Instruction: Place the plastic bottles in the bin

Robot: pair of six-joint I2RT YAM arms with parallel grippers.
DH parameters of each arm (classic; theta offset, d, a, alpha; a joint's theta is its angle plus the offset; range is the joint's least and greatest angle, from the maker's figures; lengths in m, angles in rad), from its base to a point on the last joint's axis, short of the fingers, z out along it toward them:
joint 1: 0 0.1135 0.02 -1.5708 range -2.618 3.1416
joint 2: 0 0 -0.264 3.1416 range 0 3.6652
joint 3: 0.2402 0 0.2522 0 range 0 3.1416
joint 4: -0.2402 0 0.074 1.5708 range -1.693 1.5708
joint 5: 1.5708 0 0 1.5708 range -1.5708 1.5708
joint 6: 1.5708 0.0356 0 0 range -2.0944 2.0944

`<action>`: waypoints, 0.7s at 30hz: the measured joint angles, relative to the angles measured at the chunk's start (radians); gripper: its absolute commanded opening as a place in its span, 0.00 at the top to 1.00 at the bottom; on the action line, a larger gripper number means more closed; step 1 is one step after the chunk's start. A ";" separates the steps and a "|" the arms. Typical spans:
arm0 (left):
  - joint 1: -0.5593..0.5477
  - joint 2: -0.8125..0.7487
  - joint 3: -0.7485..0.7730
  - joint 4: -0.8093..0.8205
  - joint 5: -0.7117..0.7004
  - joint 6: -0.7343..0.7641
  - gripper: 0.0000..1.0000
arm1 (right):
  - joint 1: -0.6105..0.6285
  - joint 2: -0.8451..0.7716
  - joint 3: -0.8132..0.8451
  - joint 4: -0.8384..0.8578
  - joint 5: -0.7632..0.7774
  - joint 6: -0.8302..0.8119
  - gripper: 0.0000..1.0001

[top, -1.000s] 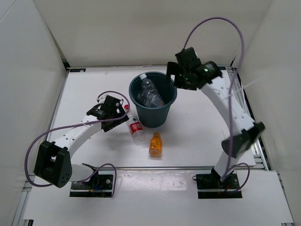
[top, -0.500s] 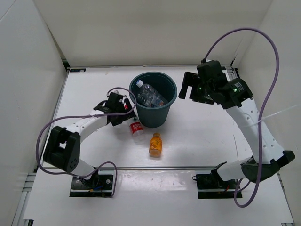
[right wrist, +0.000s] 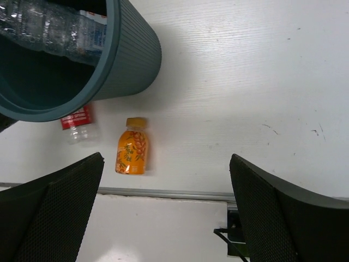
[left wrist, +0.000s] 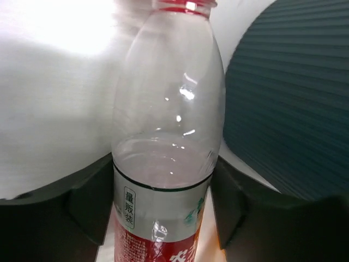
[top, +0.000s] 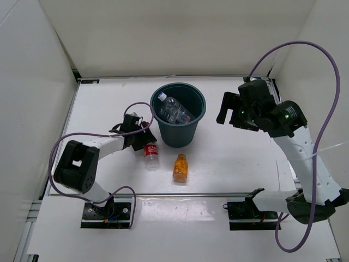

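A clear plastic bottle with a red label (top: 151,155) lies on the table just left of the dark teal bin (top: 177,136). My left gripper (top: 140,137) is closing on this bottle (left wrist: 163,136), one finger to each side below its shoulder; its red cap points away from the wrist, and the bin's ribbed wall (left wrist: 289,109) is close on the right. An orange bottle (top: 180,167) lies in front of the bin. Clear bottles (top: 172,109) lie inside the bin. My right gripper (top: 224,109) hangs open and holds nothing, high up to the right of the bin.
From the right wrist I see the bin (right wrist: 131,60), the bottles inside it (right wrist: 54,27), the red-label bottle (right wrist: 80,125) and the orange bottle (right wrist: 131,153) far below my right gripper (right wrist: 166,158). The table's front edge runs just in front of the orange bottle. White walls enclose the table.
My left gripper has reached over the red-label bottle and its jaws are closing around it; the bottle has turned slightly. The right arm has drawn back to the right, away from the bin.
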 measured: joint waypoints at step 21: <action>-0.015 -0.381 0.685 -0.216 -0.295 0.051 0.53 | 0.000 0.034 -0.153 0.086 -0.025 0.027 0.00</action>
